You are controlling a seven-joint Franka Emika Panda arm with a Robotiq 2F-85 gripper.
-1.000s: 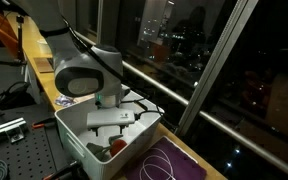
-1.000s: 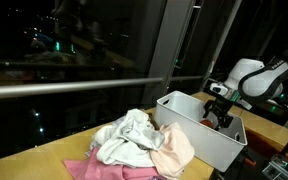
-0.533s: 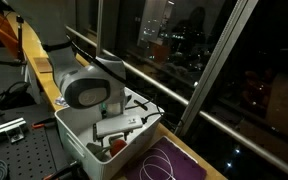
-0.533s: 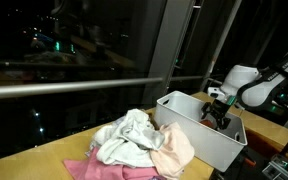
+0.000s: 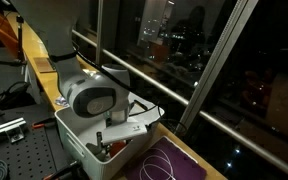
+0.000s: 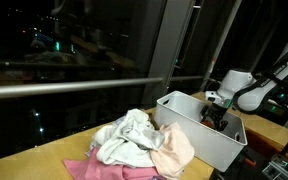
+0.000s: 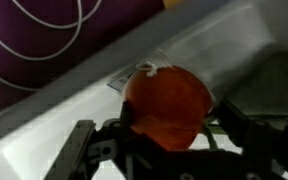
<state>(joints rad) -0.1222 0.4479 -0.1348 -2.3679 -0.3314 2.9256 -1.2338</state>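
- In an exterior view, the robot arm bends down over a white bin that stands on a long wooden counter beside a dark window.
- The gripper is inside the bin, low against its floor. A small orange round object shows just at its tip. From here I cannot tell how far the jaws stand apart.
- A purple cloth with thin white looping lines lies on the counter just beside the bin.
- In an exterior view from across the counter, the bin is seen from its long side. The arm reaches in from behind, and the gripper dips below the rim. A bit of the orange object shows inside the bin here.
- A heap of clothes in white, grey and pink lies against the near side of the bin, touching it.
- In the wrist view, the orange round object fills the middle, lying on the bin floor close to the bin wall.
- The gripper is spread wide, with one of its dark fingers on each side of the object. The jaws bracket it, and a gap shows at each side, so they are not clamped on it.
- The purple cloth shows beyond the wall, outside the bin.
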